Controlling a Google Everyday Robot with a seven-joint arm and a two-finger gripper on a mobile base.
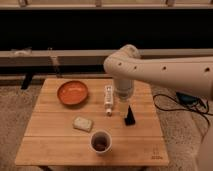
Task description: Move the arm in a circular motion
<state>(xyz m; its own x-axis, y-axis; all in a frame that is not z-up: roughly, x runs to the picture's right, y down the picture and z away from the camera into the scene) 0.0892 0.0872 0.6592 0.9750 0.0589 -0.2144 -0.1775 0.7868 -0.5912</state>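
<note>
In the camera view the huge cream-beige robot arm (165,72), built of thick smooth rounded segments dotted with small dark holes, reaches in from the right edge, bends at a rounded joint over the back of the light wooden table (55,145) and drops straight down to a grey wrist. The pincer (123,100) hangs at the pale lower end, above the table's right half; whether it is spread or pressed together I cannot tell, and it seems to carry nothing.

Just left of the pincer lies a white slim bottle (108,99), and just below it, nearer the camera, a small black flat object (130,116). Farther left sits a round orange bowl (72,92). Down and left are a pale rectangular sponge-like block (82,123) and a white cup with dark contents (100,141).

By my judgement the arm is heavy and stiff, so it will swing with momentum. Nothing needs taking hold of; the circle is the arm's own motion, and the raised pincer is well clear of the bottle
</note>
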